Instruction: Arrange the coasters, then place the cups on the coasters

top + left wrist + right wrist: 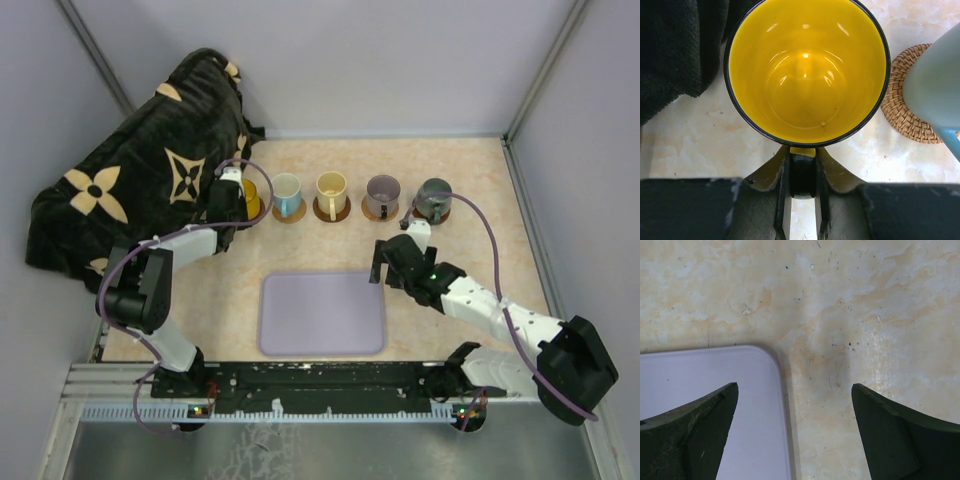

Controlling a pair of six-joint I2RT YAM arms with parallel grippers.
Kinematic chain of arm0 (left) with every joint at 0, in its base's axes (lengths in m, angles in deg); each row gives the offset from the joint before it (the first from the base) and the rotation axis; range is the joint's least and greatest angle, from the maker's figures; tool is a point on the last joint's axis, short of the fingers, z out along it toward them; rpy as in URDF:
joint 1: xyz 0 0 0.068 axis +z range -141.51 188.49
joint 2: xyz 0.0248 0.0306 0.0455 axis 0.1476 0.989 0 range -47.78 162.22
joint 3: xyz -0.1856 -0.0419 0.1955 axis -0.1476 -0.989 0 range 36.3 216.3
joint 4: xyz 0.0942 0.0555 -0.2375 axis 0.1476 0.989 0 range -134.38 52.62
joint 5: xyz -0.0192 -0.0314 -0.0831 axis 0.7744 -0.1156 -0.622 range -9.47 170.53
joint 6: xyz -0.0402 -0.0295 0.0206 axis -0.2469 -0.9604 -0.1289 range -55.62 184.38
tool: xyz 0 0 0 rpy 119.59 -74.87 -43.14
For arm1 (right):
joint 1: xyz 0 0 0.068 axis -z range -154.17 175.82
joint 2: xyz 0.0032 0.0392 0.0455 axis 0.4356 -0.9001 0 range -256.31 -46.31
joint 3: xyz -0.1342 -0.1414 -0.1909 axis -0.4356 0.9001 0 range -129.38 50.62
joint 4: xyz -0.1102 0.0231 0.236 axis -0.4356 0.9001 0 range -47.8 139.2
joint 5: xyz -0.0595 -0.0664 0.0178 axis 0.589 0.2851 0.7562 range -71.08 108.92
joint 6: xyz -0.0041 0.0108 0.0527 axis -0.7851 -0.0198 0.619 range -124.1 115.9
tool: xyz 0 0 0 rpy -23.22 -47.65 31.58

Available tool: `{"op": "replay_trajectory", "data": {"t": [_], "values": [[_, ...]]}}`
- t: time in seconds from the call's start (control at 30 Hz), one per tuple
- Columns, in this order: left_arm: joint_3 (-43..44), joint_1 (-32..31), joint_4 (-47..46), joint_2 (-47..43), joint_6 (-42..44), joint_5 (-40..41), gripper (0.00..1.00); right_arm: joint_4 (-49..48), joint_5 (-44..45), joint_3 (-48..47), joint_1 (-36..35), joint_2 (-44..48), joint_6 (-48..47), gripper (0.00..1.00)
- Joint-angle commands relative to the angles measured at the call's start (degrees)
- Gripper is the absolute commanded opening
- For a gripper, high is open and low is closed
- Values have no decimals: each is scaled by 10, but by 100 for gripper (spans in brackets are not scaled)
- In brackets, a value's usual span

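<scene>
- The left gripper [802, 156] has its jaws clamped on the dark handle [802, 172] of the yellow cup [806, 70]. The cup is upright, its mouth open to the wrist camera.
- Just outside the grip there is bare table [700, 140]. The edge of a coaster shows under the cup from above. The cup's body hides the rest, and I cannot tell whether the cup is resting or held just above the surface.
- To one side the blue cup [935, 75] sits on a woven coaster [900, 107], near the yellow cup but not touching it. On the other side the blanket [675, 50] lies close.
- From above, the yellow cup is at the left end of a row with the blue, cream cup [331, 188], mauve cup [382, 190] and grey-green cup [434, 196]. Each of those four is on a coaster.
- The right gripper [794, 390] has its jaws wide apart and holds nothing. It hovers over the corner of the tray [700, 375], well away from the row.
- My reading is that this is the last step, setting the fifth cup on its coaster.
- The next move should be to check that the cup sits centred and flat. Then the jaws can part and back straight off the handle, without twisting the cup or brushing the blanket.
</scene>
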State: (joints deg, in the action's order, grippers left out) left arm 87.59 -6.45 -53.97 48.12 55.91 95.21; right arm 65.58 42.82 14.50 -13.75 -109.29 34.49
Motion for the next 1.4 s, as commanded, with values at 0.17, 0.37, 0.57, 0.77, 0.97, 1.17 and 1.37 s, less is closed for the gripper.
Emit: {"op": "replay_trajectory", "data": {"t": [0.17,0.37,0.57,0.77,0.97,1.17,1.37], "values": [[-8,4,-40,-15,-13,1,2,-24,0,-23,4,-8,1,95],[-13,4,-37,-13,-8,10,9,-26,-3,-19,5,-9,3,95],[-15,5,-36,-16,-5,9,18,-26,-3,-19,5,-10,3,96],[-18,5,-22,-21,-10,10,31,-31,-6,-18,4,-11,3,96],[-26,4,-18,-32,-11,13,42,-31,-7,-17,4,-11,3,96],[-29,4,-11,-39,-14,12,46,-32,-8,-17,4,-12,4,96],[-29,4,-5,-45,-14,19,46,-33,-10,-17,5,-11,4,96]]}}
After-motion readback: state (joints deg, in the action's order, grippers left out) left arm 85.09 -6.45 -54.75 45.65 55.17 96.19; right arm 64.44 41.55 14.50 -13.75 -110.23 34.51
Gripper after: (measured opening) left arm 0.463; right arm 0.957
